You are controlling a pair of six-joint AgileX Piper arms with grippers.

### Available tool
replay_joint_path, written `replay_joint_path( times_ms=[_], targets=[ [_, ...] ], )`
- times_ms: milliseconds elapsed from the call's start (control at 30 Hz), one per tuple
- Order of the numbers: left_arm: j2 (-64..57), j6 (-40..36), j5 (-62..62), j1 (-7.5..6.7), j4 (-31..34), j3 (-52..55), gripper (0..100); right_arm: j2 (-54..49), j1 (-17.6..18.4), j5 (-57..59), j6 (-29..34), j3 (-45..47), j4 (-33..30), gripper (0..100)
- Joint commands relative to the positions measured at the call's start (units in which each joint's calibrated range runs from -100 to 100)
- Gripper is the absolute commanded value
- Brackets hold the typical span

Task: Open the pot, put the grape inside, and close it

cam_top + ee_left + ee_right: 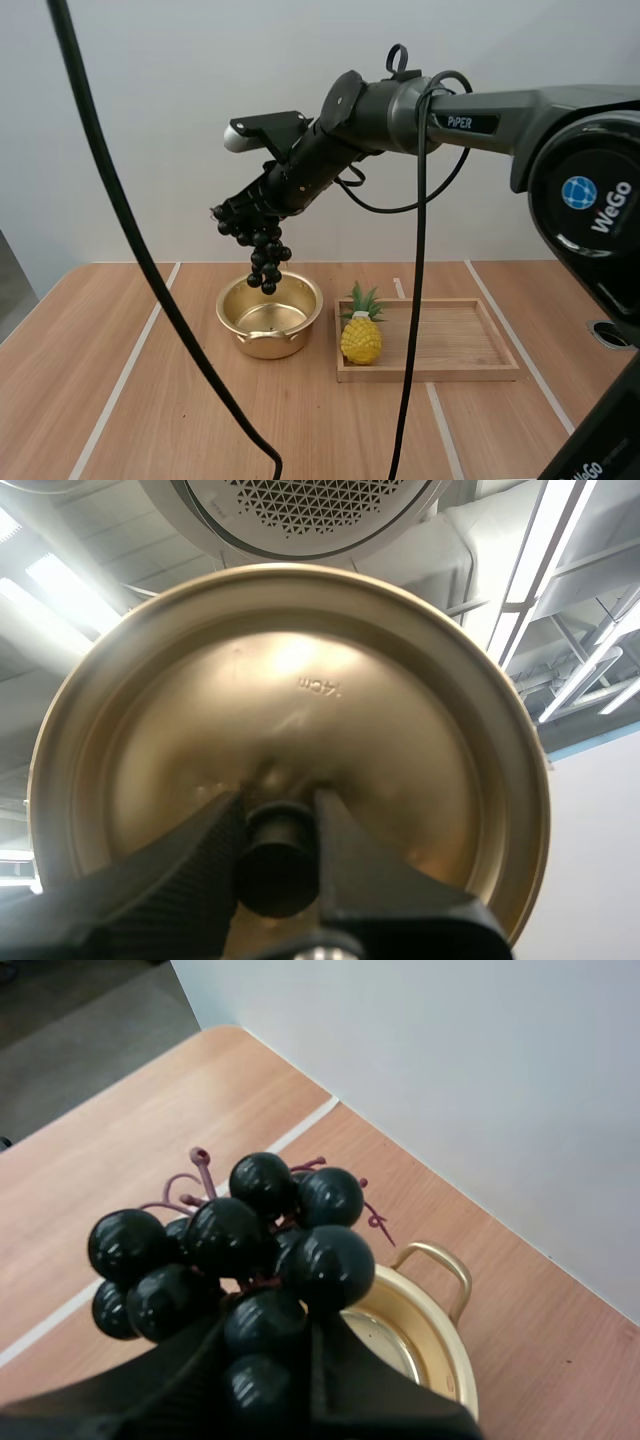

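Right hand (238,213) clamps the dark grape bunch (265,255) above the open gold metal pot (228,305), its fingertips buried among the berries. Left hand (278,815) pinches the black knob (275,855) of the round gold lid (300,680), whose lower rim is hidden.

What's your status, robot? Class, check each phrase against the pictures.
Left gripper shut on lid knob. Right gripper holds grapes over open pot. Pineapple on tray, apart from pot.

We cannot see our right gripper's (240,215) fingertips: they are buried among the grapes (263,255). From the right wrist, the grapes cover most of the pot (425,1335); we count one handle. Our left gripper (278,800) hides the lid's (300,680) lower rim and half the knob (277,855). The pineapple (361,338) masks the tray's (450,340) left end.
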Motion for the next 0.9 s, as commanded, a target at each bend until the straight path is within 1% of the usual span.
replay_joint_path(
  times_ms=[0, 267, 633, 800, 867],
  targets=[
    [-0.04, -0.55, -0.03, 0.06, 0.26, -0.22, 0, 2.57, 0.11, -1.87, -0.49, -0.54, -1.86, 0],
    [-0.04, -0.55, -0.03, 0.06, 0.26, -0.22, 0, 8.13, 0.11, -2.23, -0.49, -0.3, -2.64, 0],
    [-0.04, -0.55, -0.03, 0.06, 0.26, -0.22, 0, 12.33, 0.11, -8.76, -0.49, 0.47, -5.2, 0],
    [-0.04, -0.55, -0.03, 0.06, 0.26, -0.22, 0, 14.47, 0.11, -8.76, -0.49, 0.9, -5.75, 0],
    [-0.04, -0.55, -0.03, 0.06, 0.26, -0.22, 0, 14.4, 0.11, -6.94, -0.49, 1.54, -6.56, 0]
  ],
)
